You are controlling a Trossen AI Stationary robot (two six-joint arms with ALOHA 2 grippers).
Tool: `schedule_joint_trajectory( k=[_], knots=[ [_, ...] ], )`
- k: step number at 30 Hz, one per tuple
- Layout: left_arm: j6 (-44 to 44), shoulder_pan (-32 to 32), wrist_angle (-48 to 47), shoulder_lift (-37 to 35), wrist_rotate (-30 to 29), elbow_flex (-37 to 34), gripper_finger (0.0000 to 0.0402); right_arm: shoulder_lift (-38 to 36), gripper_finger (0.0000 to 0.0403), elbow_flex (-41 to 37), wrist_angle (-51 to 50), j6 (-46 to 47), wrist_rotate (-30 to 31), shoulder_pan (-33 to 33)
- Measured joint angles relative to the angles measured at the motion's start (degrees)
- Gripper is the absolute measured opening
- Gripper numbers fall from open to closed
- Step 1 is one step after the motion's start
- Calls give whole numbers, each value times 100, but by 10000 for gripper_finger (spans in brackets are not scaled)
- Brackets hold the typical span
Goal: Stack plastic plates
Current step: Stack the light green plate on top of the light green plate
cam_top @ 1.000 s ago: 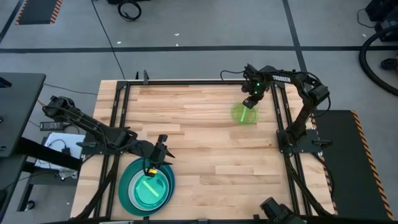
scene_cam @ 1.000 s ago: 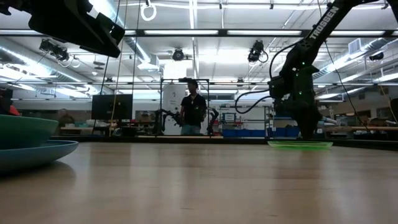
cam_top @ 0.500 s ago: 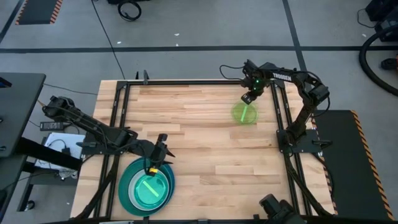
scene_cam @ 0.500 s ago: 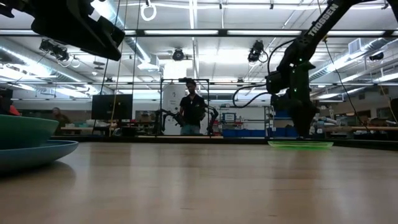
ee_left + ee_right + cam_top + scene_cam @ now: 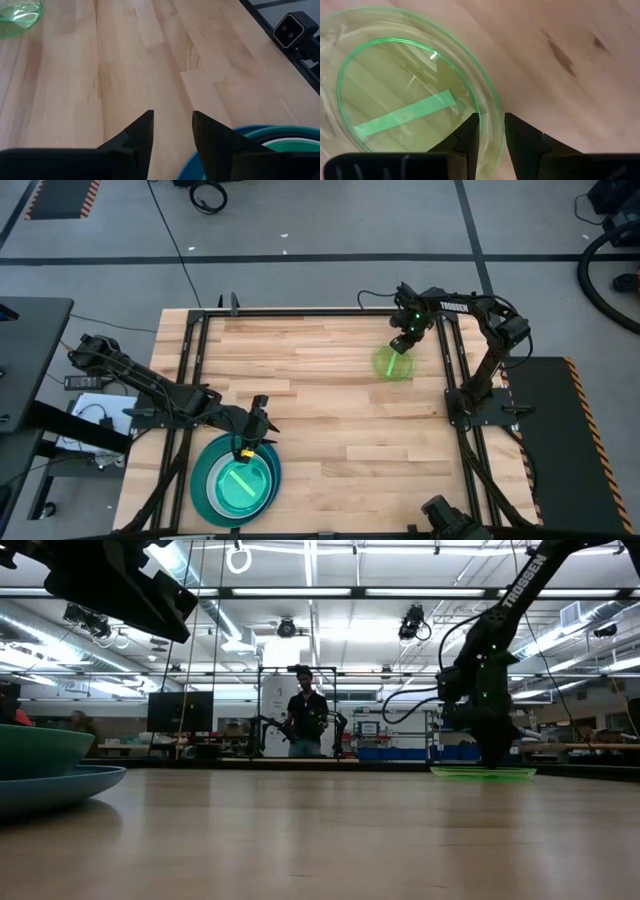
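Note:
A stack of plates (image 5: 235, 483) sits at the table's near left. Its lowest plate is blue, then teal, with a greenish translucent one on top. The stack also shows in the low view (image 5: 45, 780) and the left wrist view (image 5: 280, 137). My left gripper (image 5: 247, 448) (image 5: 172, 117) hovers open over the stack's far rim and holds nothing. One small lime green plate (image 5: 393, 363) (image 5: 483, 772) (image 5: 410, 95) lies flat on the table's far right. My right gripper (image 5: 402, 343) (image 5: 490, 752) (image 5: 491, 120) is down at that plate's far rim, its fingers a little apart. My right gripper comes from above, pointing down, and straddles the lime green plate's far rim (image 5: 492, 107). One finger (image 5: 470, 130) stands inside the plate and one finger (image 5: 517, 132) outside it. Whether they touch the rim I cannot tell. The plate lies flat on the table.
Bare wooden table top (image 5: 330, 410) stretches between the stack and the lime plate. Black frame rails (image 5: 455, 380) run along the table's left and right sides. A person (image 5: 305, 720) stands far off in the room behind the table.
My right gripper has shifted slightly toward the table's far left and come back to the lime plate's far rim. The plate has stayed flat in its place.

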Motion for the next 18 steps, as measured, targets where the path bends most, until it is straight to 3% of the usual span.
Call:
schedule_joint_trajectory(
  k=[10,18],
  knots=[
    [-2,0,2,-2,2,0,141,0,89,-33,258,6,-178,2],
    [-78,0,-7,-2,4,0,141,0,17,-31,393,26,-157,7]
  ],
)
